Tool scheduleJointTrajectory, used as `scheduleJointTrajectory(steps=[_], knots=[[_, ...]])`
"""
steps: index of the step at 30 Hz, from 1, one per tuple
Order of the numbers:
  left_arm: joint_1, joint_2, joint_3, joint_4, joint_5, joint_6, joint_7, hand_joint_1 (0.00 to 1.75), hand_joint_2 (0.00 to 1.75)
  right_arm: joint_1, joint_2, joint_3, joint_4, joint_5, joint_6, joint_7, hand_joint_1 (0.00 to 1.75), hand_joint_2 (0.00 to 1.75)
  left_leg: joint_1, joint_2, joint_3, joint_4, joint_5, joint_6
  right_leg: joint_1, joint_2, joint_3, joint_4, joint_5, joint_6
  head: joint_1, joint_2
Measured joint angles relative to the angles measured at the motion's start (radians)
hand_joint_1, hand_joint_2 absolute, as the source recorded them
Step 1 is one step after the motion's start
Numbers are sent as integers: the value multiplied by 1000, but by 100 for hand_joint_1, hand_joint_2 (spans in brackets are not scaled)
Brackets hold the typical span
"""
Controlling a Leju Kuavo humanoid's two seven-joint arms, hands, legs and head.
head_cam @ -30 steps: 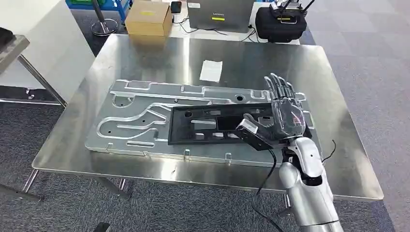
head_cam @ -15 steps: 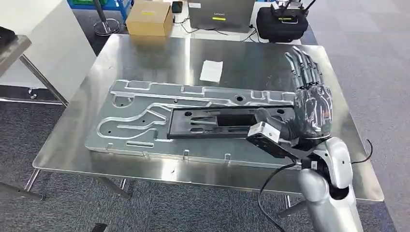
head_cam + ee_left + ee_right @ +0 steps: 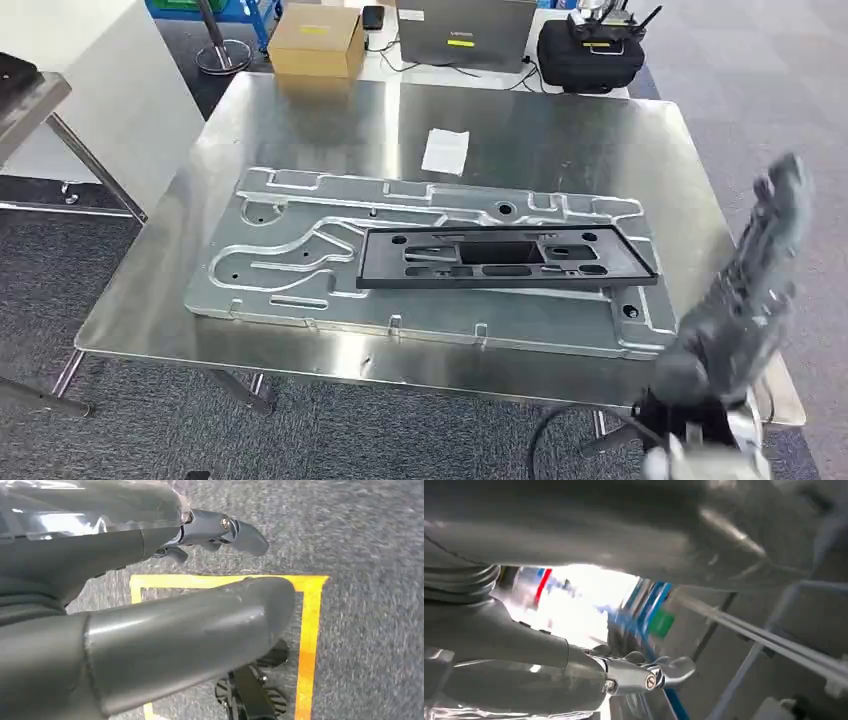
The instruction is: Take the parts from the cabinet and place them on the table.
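1. Grey carpet surrounds a polished steel surface [image 3: 300, 120] seen from above, with a cardboard box [image 3: 314, 38], a laptop-like device [image 3: 462, 30] and a black case [image 3: 590, 48] on a white table past its far edge, toward 12 o'clock.
2. At the centre of the surface lies a long black frame part [image 3: 505, 258], flat, with cut-out openings along its length. It rests on top of a larger silver machined plate [image 3: 290, 250], covering the plate's 3 o'clock half. Judging by the task, both parts are already set down, stacked so the smaller one sits steady on the bigger.
3. A small white slip of paper [image 3: 445, 150] lies at 12 o'clock from the plate, apart from it.
4. At 4 o'clock from the black frame, beyond the surface's edge, the right robot hand [image 3: 750, 290] is raised on edge and touches nothing. It is badly motion-blurred; the fingers appear extended and hold nothing, but how far they are spread is hard to make out. In its wrist view, fingertips [image 3: 671, 670] point at blurred blue and white shapes.
5. The left robot hand [image 3: 150, 630] hangs over the carpet, above yellow floor tape [image 3: 307, 645]. Its thumb and fingers are apart and hold nothing.
6. No cabinet is visible from here, so whether more parts remain cannot be told.
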Motion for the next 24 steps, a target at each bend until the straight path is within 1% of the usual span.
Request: scheduleJointTrajectory(steps=[1, 2, 3, 4, 5, 6, 7, 8, 9, 10, 11, 12, 14, 15, 16, 17, 18, 19, 20, 21, 22, 23, 24], knots=[[1, -2, 10, 0, 9, 1, 0, 0, 0, 67, 4, 0, -22, -63, 3, -47, 0, 0, 0, 1, 0, -3, 3, 6, -4, 3, -1, 14, -22, 6, 2, 0], [1, -6, 20, 0, 19, 3, 3, 0, 0, 138, 14, -1, -38, -130, 22, -95, 0, 0, 0, 2, -3, -4, 5, 12, -4, 5, -20, 63, -65, 9, 7, 0], [3, -8, 32, 0, 28, 8, 7, 0, 0, 209, 29, -10, -41, -189, 57, -139, 0, 0, 0, 3, -8, -4, 7, 15, -4, 6, -52, 139, -112, 13, 8, 0], [5, -12, 44, 0, 37, 13, 11, 0, 0, 276, 46, -30, -39, -242, 113, -168, 0, 0, -2, 4, -13, -4, 9, 17, -5, 6, -85, 219, -152, 15, 8, 0], [7, -16, 56, 0, 45, 18, 16, 0, 0, 332, 68, -59, -32, -286, 190, -183, 0, 0, -3, 6, -19, -4, 12, 19, -5, 6, -108, 278, -175, 16, 8, 0], [10, -20, 68, 0, 52, 21, 18, 0, 0, 370, 95, -97, -15, -306, 277, -201, 0, 0, -4, 9, -23, -4, 15, 20, -5, 6, -109, 289, -172, 16, 8, 0], [13, -23, 81, 0, 56, 22, 19, 0, 0, 399, 134, -158, 9, -307, 359, -228, 0, 0, -4, 11, -28, -4, 19, 19, -5, 5, -86, 258, -150, 15, 8, 0], [14, -26, 91, 0, 58, 25, 22, 0, 0, 425, 167, -215, 35, -309, 425, -255, 0, 0, -5, 12, -32, -4, 24, 17, -5, 5, -39, 184, -114, 11, 8, 0], [14, -30, 99, 0, 59, 27, 23, 0, 0, 448, 196, -272, 51, -311, 454, -273, 0, 0, -5, 11, -37, -4, 29, 15, -5, 5, 28, 78, -75, 6, 8, 0], [13, -33, 107, 0, 59, 27, 24, 0, 0, 461, 220, -313, 61, -313, 463, -279, 0, 0, -5, 10, -37, -3, 35, 10, -4, 5, 89, -12, -62, -1, 8, 0], [16, -36, 111, 0, 61, 27, 24, 0, 0, 466, 232, -336, 68, -313, 466, -280, 0, 0, -10, 10, -38, -4, 39, 4, 4, 5, 87, -26, -64, -2, 7, 0], [15, -37, 115, 0, 62, 28, 24, 0, 0, 476, 246, -360, 74, -313, 469, -284, 0, 0, -8, 11, -39, -5, 43, -3, 6, 7, 82, -28, -54, -8, 8, 0], [14, -40, 122, 0, 62, 31, 27, 0, 0, 496, 269, -393, 83, -323, 477, -290, 0, 0, -5, 11, -38, -11, 55, -16, 10, 8, 77, -24, -45, -18, 6, 0], [16, -41, 128, 0, 63, 32, 27, 0, 0, 503, 280, -408, 86, -328, 489, -294, 0, 0, -11, 10, -41, -15, 63, -25, 3, 8, 73, -32, -30, -26, 7, 0], [16, -41, 133, 0, 64, 34, 26, 0, 0, 506, 289, -422, 88, -329, 501, -295, 0, 0, -5, 9, -47, 4, 39, -26, -3, 2, 66, -37, -18, -31, 8, 0], [17, -41, 136, 0, 64, 34, 26, 0, 0, 509, 295, -435, 91, -330, 509, -296, 0, 0, -5, 10, -63, 44, -15, -28, -3, 3, 55, -38, -9, -42, 2, 0], [16, -41, 138, 0, 64, 34, 23, 0, 0, 514, 301, -443, 94, -330, 516, -296, 0, 0, -4, 10, -83, 110, -73, -30, -2, 2, 42, -36, 0, -45, -4, 0], [15, -40, 141, 0, 62, 34, 19, 0, 0, 517, 306, -453, 97, -330, 522, -296, 0, 0, -4, 10, -104, 191, -127, -33, -1, 1, 28, -33, 9, -46, -4, 0], [15, -40, 142, 0, 61, 34, 15, 0, 0, 518, 309, -460, 100, -329, 527, -296, 0, 0, -4, 10, -117, 259, -166, -35, 1, 1, 12, -30, 19, -46, -4, 0], [15, -40, 145, 0, 60, 33, 14, 0, 0, 518, 311, -466, 103, -327, 533, -296, 0, 0, -4, 10, -109, 287, -180, -35, 2, 1, -5, -26, 28, -46, -5, 0], [15, -41, 147, 0, 59, 32, 13, 0, 0, 518, 314, -470, 105, -323, 537, -296, 0, 0, -4, 10, -75, 262, -171, -34, 2, 1, -20, -21, 37, -44, -4, 0], [14, -41, 149, 0, 58, 30, 11, 0, 0, 518, 317, -476, 106, -313, 538, -296, 0, 0, -5, 10, -20, 196, -148, -32, 2, 2, -33, -15, 44, -41, -5, 0], [12, -40, 151, 0, 56, 30, 10, 0, 0, 518, 318, -479, 108, -306, 537, -296, 0, 0, -5, 10, 49, 102, -120, -29, 2, 2, -46, -8, 50, -38, -5, 0]])
